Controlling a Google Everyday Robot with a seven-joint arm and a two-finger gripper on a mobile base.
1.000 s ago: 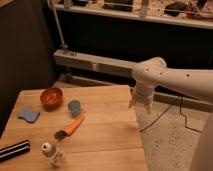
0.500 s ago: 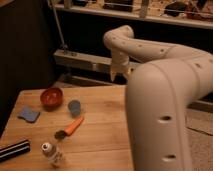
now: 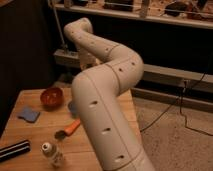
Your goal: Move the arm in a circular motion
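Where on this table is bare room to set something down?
Bare tabletop lies between the blue cloth, black bar and carrot. Crowded between carrot and bottle; the arm hides the right side. The gripper hangs above the far edge.

The wooden tabletop (image 3: 35, 132) holds a red bowl (image 3: 51, 97) near its back. A blue cloth (image 3: 29, 114) lies flat just in front of the bowl. A carrot (image 3: 74, 127) lies in the middle, next to the arm (image 3: 107, 100). A small bottle (image 3: 51, 152) is near the front. A black bar (image 3: 14, 150) lies at the left edge. The claw (image 3: 87, 59) hangs over the far edge.
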